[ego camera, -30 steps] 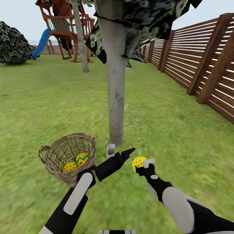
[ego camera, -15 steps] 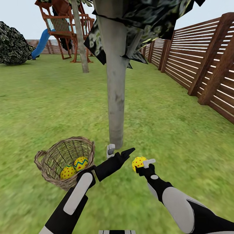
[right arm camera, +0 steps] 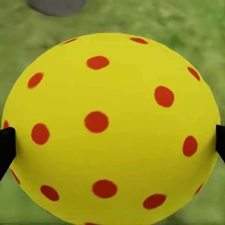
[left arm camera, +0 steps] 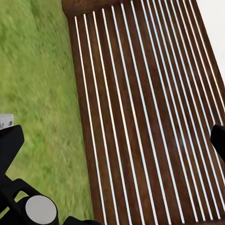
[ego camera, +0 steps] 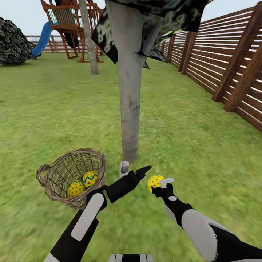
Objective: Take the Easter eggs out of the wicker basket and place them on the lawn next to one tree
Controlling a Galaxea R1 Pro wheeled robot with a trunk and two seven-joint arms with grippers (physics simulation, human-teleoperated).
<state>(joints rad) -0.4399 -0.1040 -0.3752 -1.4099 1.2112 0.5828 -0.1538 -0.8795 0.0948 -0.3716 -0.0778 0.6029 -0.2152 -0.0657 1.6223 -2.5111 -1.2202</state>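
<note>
The wicker basket (ego camera: 58, 174) rests on the lawn (ego camera: 54, 109) left of the tree (ego camera: 129, 109), with two Easter eggs (ego camera: 75, 188) (ego camera: 90, 178) inside it. A third egg (ego camera: 154, 183) is clamped in my right gripper (ego camera: 158, 182), low over the grass just right of the trunk's foot. From the right wrist, that egg (right arm camera: 110, 126) looms large, a dark fingertip (right arm camera: 5, 147) at each side of it. My left gripper (ego camera: 134, 168) hangs open between basket and trunk, holding nothing. Its fingers (left arm camera: 9, 140) stand wide apart before grass and fence.
A brown slatted fence (ego camera: 225, 65) runs along the right side. Far back stand a wooden playset (ego camera: 69, 25) with a blue slide, a second thin trunk (ego camera: 89, 40) and a dark bush (ego camera: 12, 43). Open grass lies to the right of the tree.
The whole picture has shifted a little, so the camera moved; basket and tree sit slightly differently in view. Both arms keep their pose and the right gripper still holds the egg.
</note>
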